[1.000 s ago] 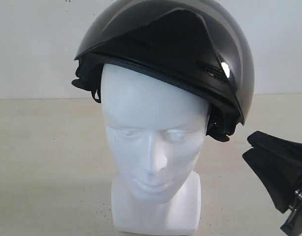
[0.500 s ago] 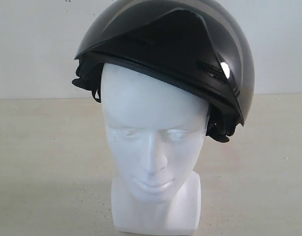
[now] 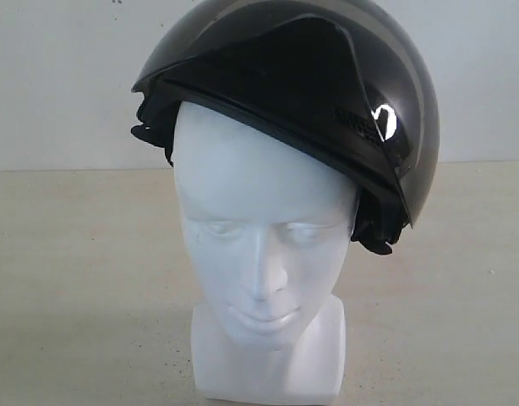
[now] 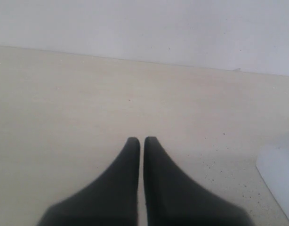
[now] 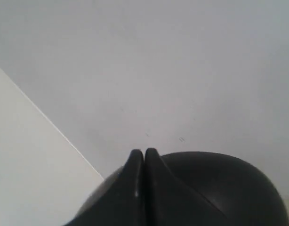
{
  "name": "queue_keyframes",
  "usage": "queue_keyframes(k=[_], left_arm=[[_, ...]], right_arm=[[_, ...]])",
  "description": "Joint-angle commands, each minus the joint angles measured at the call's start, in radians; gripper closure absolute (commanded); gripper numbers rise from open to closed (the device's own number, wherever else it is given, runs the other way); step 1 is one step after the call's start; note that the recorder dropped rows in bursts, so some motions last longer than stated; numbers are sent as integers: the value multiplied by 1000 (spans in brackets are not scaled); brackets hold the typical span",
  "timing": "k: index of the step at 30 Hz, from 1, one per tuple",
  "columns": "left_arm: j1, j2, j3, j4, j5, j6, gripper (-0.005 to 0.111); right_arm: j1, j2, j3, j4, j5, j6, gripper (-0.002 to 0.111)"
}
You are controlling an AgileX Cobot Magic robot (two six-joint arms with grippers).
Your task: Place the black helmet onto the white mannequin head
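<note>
Seating step judged nearly finished: helmet (image 3: pixel 285 93) set on mannequin head (image 3: pixel 264 245), tilted. Both closed, nothing held: left gripper (image 4: pixel 141 140) over table (image 4: pixel 64 103), right gripper (image 5: pixel 143 151) by helmet crown. Levelling push likely required next.

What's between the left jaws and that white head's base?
Just bare tabletop, shown in the left wrist view, between the left gripper and the white mannequin head.

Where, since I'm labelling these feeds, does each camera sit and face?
Exterior: facing the head frontally, helmet on it; no robot parts.
Left wrist: low over the table, facing the wall; left gripper shut.
Right wrist: close by the helmet, facing the wall; right gripper shut.
Shared: helmet in exterior and right wrist.
</note>
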Motion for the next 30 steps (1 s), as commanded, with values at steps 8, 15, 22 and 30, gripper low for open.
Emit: queue_keyframes(k=[8, 15, 22, 30], left_arm=[[4, -2, 4, -3, -4, 3, 102], [4, -2, 4, -3, -4, 3, 102], [4, -2, 4, -3, -4, 3, 102], [4, -2, 4, -3, -4, 3, 102]], right_arm=[[-4, 123, -673, -424, 1163, -45, 109], [-4, 335, -992, -507, 1604, -224, 109], [-4, 540, -1191, -470, 1608, -317, 109], [-4, 597, -1251, -415, 1608, -308, 109]])
